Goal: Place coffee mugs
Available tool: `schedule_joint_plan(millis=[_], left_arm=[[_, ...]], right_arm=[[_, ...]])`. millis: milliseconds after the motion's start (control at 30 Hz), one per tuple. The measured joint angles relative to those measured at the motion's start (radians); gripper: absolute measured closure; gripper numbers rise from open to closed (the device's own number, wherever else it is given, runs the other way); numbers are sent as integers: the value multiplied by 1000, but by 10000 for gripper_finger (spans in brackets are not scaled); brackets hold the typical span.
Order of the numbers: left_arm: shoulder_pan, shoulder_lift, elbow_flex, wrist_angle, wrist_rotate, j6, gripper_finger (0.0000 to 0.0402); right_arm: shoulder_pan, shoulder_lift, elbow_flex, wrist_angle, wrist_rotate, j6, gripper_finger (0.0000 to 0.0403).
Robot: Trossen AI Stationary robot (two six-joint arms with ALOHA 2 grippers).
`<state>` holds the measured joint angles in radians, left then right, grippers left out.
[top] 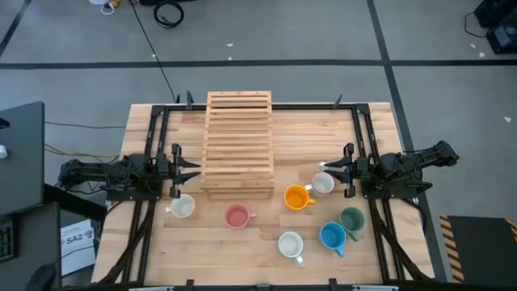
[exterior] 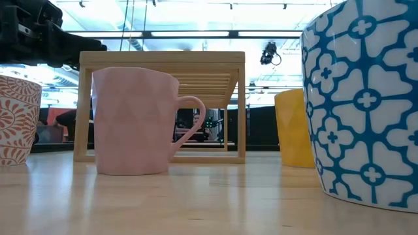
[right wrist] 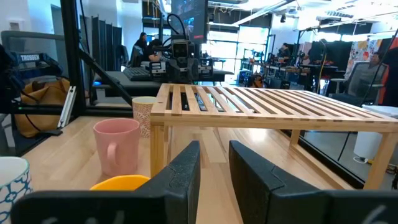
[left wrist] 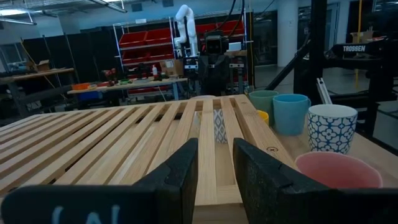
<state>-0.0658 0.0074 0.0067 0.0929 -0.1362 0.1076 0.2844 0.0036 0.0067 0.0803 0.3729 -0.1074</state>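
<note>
The wooden rack (top: pixel 239 144) stands in the upper middle of the high view, and no mug is on it yet; the mugs sit on the table (top: pixel 380 129) below it, most of them toward the lower right. The right gripper (top: pixel 332 171), its fingers a little apart and empty, is just beside the grey-white mug (top: pixel 323 183) and near the orange mug (top: pixel 296 198). The left gripper (top: pixel 191 168), also slightly open and empty, has only the cream mug (top: pixel 182 207) close, so I think the right arm is nearer to most of the work.

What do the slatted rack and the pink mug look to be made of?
Slatted rack: looks like pale unfinished wood; grain lines and butt joints show along its slats and legs. Pink mug: probably ceramic with a matte glaze; thick walls, faint faceted surface and soft, dull highlights, though moulded plastic cannot be ruled out.
</note>
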Motion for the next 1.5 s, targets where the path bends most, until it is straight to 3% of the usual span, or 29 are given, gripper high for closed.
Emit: schedule_joint_plan(millis=[700, 900, 1033, 1333, 1500], left_arm=[[0, 0, 0, 1, 3, -47, 294], [0, 0, 0, 12, -45, -156, 291], [0, 0, 0, 16, -73, -206, 268], [0, 1, 22, 58, -100, -221, 176], [0, -1, 129, -24, -80, -219, 170]], right_arm=[[0, 0, 0, 0, 0, 0, 312], [0, 0, 0, 0, 0, 0, 312], [0, 0, 0, 0, 0, 0, 312], [0, 0, 0, 0, 0, 0, 312], [0, 0, 0, 0, 0, 0, 312]])
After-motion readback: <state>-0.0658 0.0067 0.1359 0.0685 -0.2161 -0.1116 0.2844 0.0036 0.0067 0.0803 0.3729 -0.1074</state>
